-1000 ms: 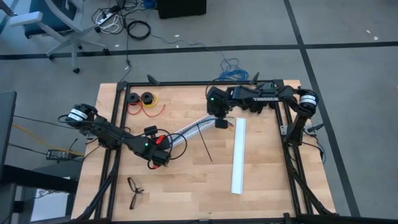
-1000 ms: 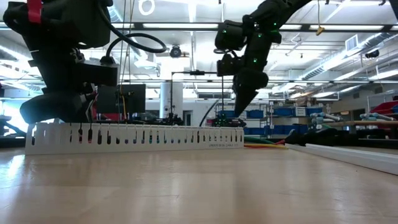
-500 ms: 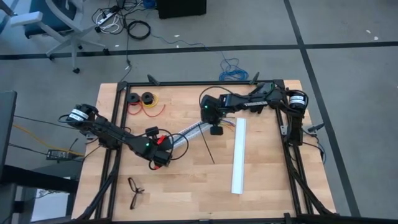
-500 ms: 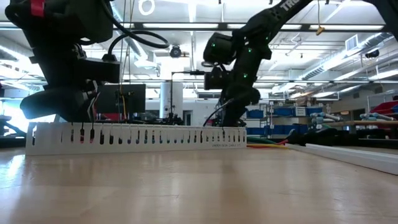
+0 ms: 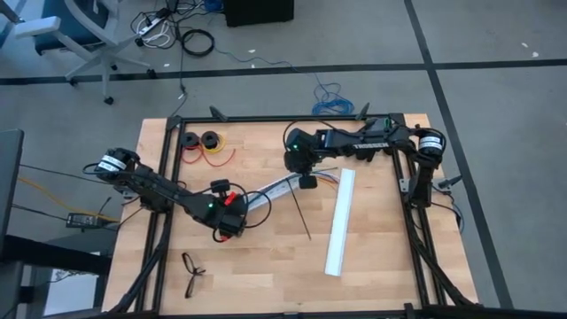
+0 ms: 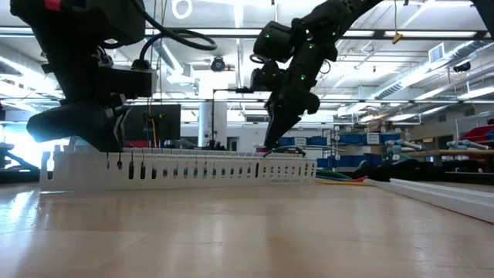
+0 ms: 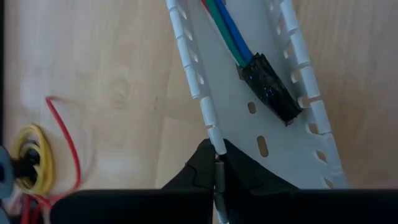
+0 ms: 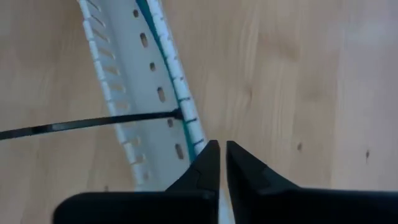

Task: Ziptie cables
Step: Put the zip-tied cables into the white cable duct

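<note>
Cables (image 7: 231, 37): thin blue, green and red wires ending in a small black connector (image 7: 272, 89), lying inside the long white slotted plastic rail (image 5: 276, 185) at table centre. Left gripper (image 7: 217, 168) clenched on that rail's side wall. Right gripper (image 8: 221, 163) nearly closed, empty, at the rail's far end. Thin straight black ziptie (image 5: 301, 213) lies across the rail.

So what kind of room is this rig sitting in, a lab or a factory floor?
Most likely a robotics lab or workshop. The low view shows ceiling strip lights and shelving with blue storage bins behind the table. The high view shows an office chair and loose cords on a grey floor.
</note>
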Controlling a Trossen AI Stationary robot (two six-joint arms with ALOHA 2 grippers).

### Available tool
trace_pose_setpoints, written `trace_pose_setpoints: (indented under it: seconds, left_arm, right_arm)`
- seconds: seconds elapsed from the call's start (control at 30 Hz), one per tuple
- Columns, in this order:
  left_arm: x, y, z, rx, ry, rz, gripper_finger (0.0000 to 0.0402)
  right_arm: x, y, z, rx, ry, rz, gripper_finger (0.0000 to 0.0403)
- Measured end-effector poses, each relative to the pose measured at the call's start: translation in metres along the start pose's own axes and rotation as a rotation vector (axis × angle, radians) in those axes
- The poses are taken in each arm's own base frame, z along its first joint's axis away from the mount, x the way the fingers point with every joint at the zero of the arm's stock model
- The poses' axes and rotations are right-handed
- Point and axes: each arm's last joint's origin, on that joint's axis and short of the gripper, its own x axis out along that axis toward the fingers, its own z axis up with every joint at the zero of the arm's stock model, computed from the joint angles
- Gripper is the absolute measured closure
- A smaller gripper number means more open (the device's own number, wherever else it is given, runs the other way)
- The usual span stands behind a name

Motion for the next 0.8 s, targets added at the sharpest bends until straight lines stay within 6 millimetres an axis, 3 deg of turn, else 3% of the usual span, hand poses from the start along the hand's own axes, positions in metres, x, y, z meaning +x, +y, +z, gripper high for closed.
trace_pose_setpoints:
  seconds: [0.4,0.67,0.8]
  left_arm:
    - [0.006,0.005,0.01,0.064,-0.035,-0.044,0.0382]
    - [0.009,0.009,0.017,0.106,-0.062,-0.084,0.0382]
    - [0.011,0.012,0.019,0.092,-0.061,-0.081,0.0382]
  right_arm:
    - [0.004,0.004,-0.001,-0.053,-0.019,0.104,0.0283]
    - [0.013,0.014,-0.007,-0.052,0.086,0.106,0.0294]
    - [0.013,0.015,-0.008,-0.054,0.103,0.11,0.0328]
